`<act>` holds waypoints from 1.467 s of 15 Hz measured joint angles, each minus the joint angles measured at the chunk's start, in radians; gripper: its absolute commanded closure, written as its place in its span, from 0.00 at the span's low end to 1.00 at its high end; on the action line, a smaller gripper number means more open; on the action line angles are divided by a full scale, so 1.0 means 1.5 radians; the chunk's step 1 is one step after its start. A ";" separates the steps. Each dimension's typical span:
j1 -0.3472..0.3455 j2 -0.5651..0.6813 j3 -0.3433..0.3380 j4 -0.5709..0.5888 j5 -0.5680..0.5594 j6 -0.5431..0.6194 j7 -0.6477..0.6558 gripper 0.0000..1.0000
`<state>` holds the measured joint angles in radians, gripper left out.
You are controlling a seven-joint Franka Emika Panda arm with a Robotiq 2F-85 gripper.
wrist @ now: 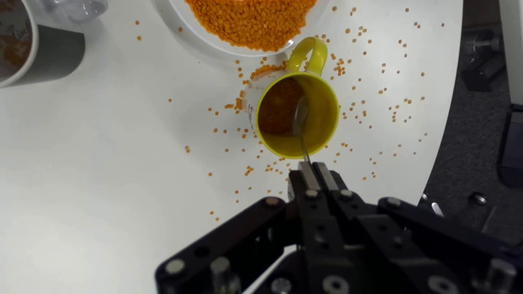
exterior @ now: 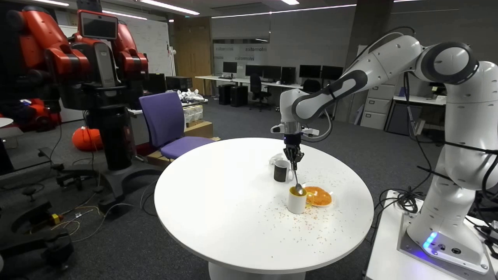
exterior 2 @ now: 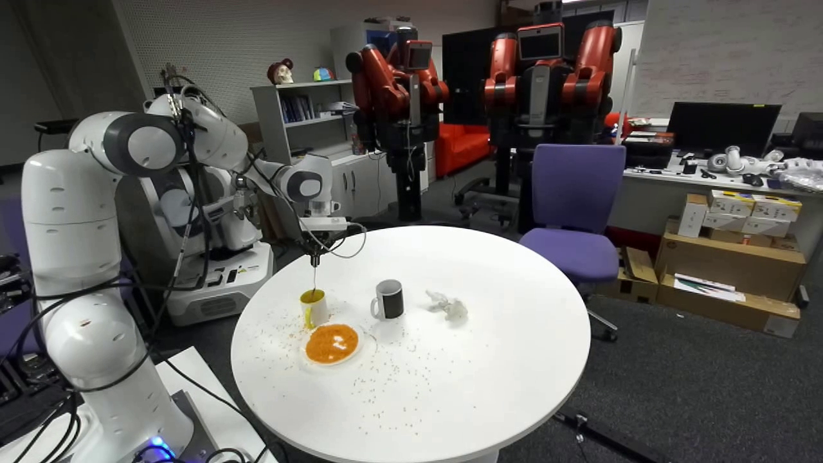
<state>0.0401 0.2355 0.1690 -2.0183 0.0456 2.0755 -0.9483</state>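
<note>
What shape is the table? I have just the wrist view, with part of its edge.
Observer: Round; an exterior view shows the full outline of the tabletop.
Visitor: Does the gripper dip into the yellow-lined mug with the spoon?
Observer: No, both exterior views show it above the mug, with a gap between.
Visitor: Anything beyond the dark mug, away from the spoon?
Observer: Yes, both exterior views show a pale crumpled wad there.
</note>
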 measured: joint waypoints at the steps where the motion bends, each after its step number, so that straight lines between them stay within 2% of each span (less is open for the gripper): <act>1: 0.000 -0.016 -0.004 -0.010 0.000 0.001 0.002 0.99; 5: -0.003 -0.082 -0.034 -0.060 -0.002 0.013 0.027 0.99; 11: -0.015 -0.174 -0.091 -0.152 -0.052 0.064 0.127 0.99; 14: -0.032 -0.203 -0.123 -0.194 -0.046 0.069 0.143 0.99; 16: -0.042 -0.211 -0.146 -0.218 -0.014 0.068 0.141 0.99; 22: -0.083 -0.213 -0.216 -0.275 0.143 0.068 0.137 0.99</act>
<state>-0.0841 -0.0840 -0.1551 -2.4314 0.2599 2.1779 -0.7422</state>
